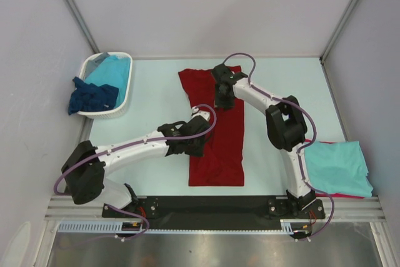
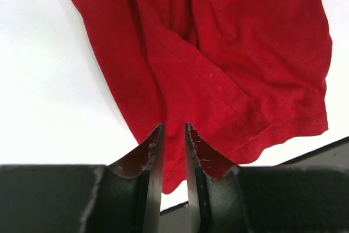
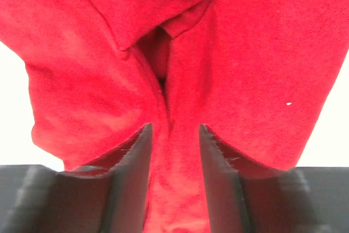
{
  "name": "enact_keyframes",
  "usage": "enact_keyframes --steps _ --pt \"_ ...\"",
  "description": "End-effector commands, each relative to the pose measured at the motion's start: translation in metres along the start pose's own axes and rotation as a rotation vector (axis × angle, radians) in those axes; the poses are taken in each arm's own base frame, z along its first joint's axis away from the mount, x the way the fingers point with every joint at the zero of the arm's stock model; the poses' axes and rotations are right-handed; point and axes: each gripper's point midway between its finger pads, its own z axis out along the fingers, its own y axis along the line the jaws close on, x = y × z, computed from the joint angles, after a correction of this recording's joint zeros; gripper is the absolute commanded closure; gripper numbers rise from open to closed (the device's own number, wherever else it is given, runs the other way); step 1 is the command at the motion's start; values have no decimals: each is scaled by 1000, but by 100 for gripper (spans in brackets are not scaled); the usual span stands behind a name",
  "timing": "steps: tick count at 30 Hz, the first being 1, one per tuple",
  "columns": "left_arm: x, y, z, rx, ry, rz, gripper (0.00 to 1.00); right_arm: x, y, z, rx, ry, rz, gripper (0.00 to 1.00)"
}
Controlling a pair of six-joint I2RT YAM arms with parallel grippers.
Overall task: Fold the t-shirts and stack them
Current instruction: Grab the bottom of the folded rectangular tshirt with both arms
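Your left gripper (image 2: 173, 135) hovers, slightly open and empty, above the dark red t-shirt (image 1: 217, 130) mid-table at its left edge; your right gripper (image 3: 173, 135) stands parted, cloth spread out below its empty jaws near the collar.

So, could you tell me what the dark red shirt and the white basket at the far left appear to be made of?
The dark red shirt looks like soft matte knit cloth, probably cotton jersey: it creases and bunches, and the left wrist view shows a stitched hem. The white basket looks like moulded plastic, smooth with a slight sheen and a rounded rim; I cannot confirm more from here.
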Motion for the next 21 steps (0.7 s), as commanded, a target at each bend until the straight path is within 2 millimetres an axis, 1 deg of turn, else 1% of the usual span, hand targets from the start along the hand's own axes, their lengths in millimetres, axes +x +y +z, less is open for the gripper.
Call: enact_keyframes --steps 1,3,4,5,6,7,8,9,10,11,12,13,14,15,16,17,18,19,21 --pt "-16 -12 -6 25 -49 -26 74 -14 -3 -17 -3 -66 13 47" --pt "-18 -12 -9 25 -59 -28 73 -22 -2 -29 -12 -96 21 36" --pt "-20 -12 -12 24 -69 -27 73 -29 0 -44 -26 -123 22 34" --pt "-21 -11 -14 21 -73 -28 73 -31 1 -54 -29 -135 18 34" --pt "-22 -10 -15 22 -80 -26 73 -30 0 -61 -29 -136 16 34" --pt "-23 -9 -17 16 -86 -25 73 -24 -2 -69 -30 -127 9 34" --pt "-22 -7 -18 12 -89 -24 73 -23 0 -87 -54 -150 7 35" --pt "-21 -6 -17 10 -87 -23 73 4 0 -84 -47 -107 -15 37" --pt "-20 -6 -17 9 -86 -23 73 13 1 -88 -49 -110 -26 37" --pt "-17 -4 -15 7 -77 -22 73 22 4 -103 -64 -127 -33 38" --pt "-15 -4 -14 5 -73 -20 74 55 -1 -93 -36 -70 -48 38" --pt "-13 -3 -13 3 -70 -22 74 67 1 -94 -47 -61 -47 39" --pt "-11 -1 -13 1 -70 -25 74 80 -2 -94 -45 -44 -45 39" --pt "-11 -1 -13 2 -73 -29 74 100 -10 -94 -34 -19 -47 40" --pt "-11 0 -14 0 -76 -29 74 115 -6 -97 -46 -5 -41 41" --pt "-11 3 -14 -10 -80 -34 74 124 -6 -99 -50 2 -41 41" --pt "-12 4 -15 -11 -88 -36 74 130 -4 -107 -67 -6 -41 43" --pt "-12 5 -16 -13 -94 -35 73 148 -4 -106 -63 18 -63 43" --pt "-13 8 -16 -29 -103 -36 73 158 -4 -112 -61 20 -63 43"
